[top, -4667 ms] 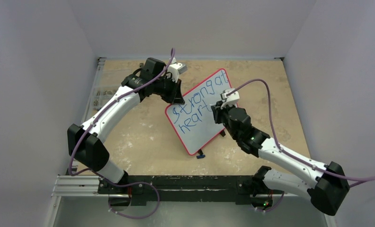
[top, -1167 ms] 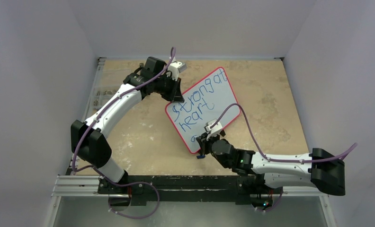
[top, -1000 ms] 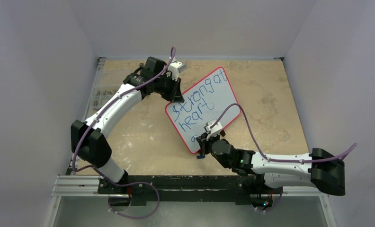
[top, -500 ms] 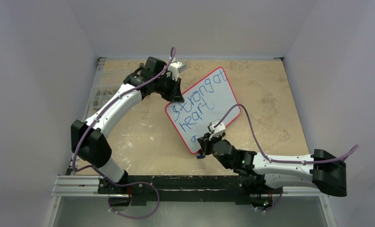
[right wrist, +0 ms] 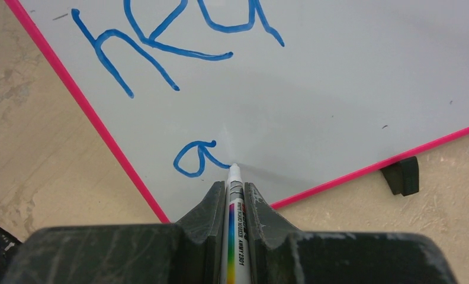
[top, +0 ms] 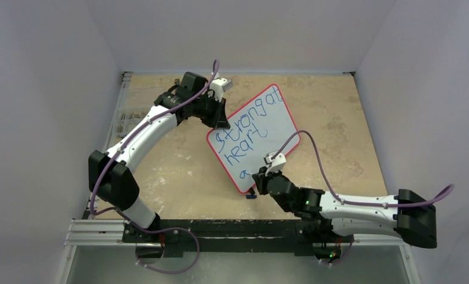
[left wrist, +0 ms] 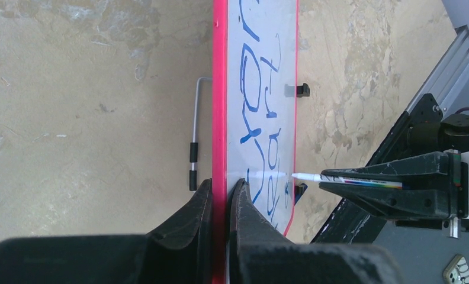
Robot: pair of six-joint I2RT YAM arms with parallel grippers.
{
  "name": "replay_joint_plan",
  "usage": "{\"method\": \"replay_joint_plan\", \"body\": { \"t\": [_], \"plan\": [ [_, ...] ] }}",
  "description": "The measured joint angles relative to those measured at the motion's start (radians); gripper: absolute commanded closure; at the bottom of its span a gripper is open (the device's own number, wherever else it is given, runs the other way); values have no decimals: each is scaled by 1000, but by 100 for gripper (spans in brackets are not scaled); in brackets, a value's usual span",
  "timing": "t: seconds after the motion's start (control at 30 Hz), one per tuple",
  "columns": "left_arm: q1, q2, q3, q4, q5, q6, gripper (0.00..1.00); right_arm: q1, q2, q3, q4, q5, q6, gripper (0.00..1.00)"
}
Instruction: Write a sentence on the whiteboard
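Whiteboard (top: pixel 266 125) sits mid-table on my top view, turned at a slant between the two arms, its far corner toward the back wall and its near corner close to the right arm's wrist. The table (top: pixel 179 171) under it is tan and mottled.

My left gripper (left wrist: pixel 221 188) is pinched narrow on the red frame (left wrist: pixel 219 89) at the whiteboard's left edge, one finger on each face. From that wrist I see the whiteboard almost edge-on, and a thin bent rod (left wrist: pixel 195 136) lies on the table just beside its back.

My right gripper (right wrist: pixel 233 188) is clamped tight on a marker (right wrist: pixel 231 236), a white barrel with a rainbow stripe that pokes out between the fingers. The tip is down on the white surface near the bottom edge, touching the tail of a small blue "a".

The sentence (top: pixel 244 135) runs in blue slanted lines. I read "strong at" on the upper line, "heart" below it, and that lone "a" starts a third line near the lower left corner. The right part of the whiteboard is bare white.

One black foot (right wrist: pixel 401 176) shows under the bottom edge, resting on the table, to the right of the marker tip.
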Motion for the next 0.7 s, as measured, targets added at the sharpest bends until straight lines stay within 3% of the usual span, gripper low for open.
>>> {"method": "replay_joint_plan", "body": {
  "t": [0.3,0.7],
  "plan": [
    [0,-3,-2,-13,-9,-10,100,-5,-129,43,-42,26,-63,100],
    [26,-79,-89,-7,-15,-14,100,-5,-97,51,20,28,-100,100]
  ]
}}
